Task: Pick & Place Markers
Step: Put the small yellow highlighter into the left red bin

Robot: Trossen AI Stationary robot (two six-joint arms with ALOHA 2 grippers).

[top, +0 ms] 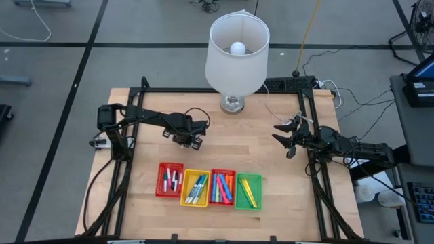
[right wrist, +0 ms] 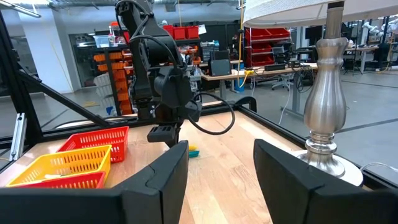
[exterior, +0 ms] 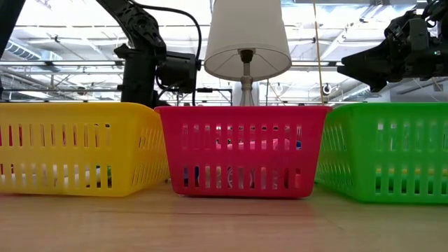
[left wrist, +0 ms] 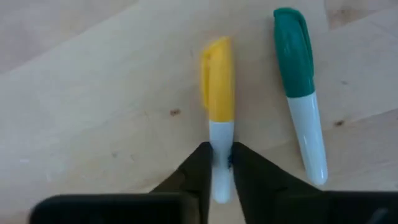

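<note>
Four trays [top: 209, 188] hold markers [top: 222, 188]; left hand [left wrist: 221, 163] grips yellow-capped marker [left wrist: 219, 93].

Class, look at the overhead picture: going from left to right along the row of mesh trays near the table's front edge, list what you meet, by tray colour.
Red tray → yellow tray → second red tray → green tray, each holding markers.

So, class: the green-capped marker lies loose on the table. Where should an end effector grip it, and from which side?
Grip the green-capped marker on its white barrel, coming straight down from above with the fingers either side of its width. It lies flat on the table, and the gap to the yellow-capped marker, held by the left end effector, probably leaves finger room.
</note>
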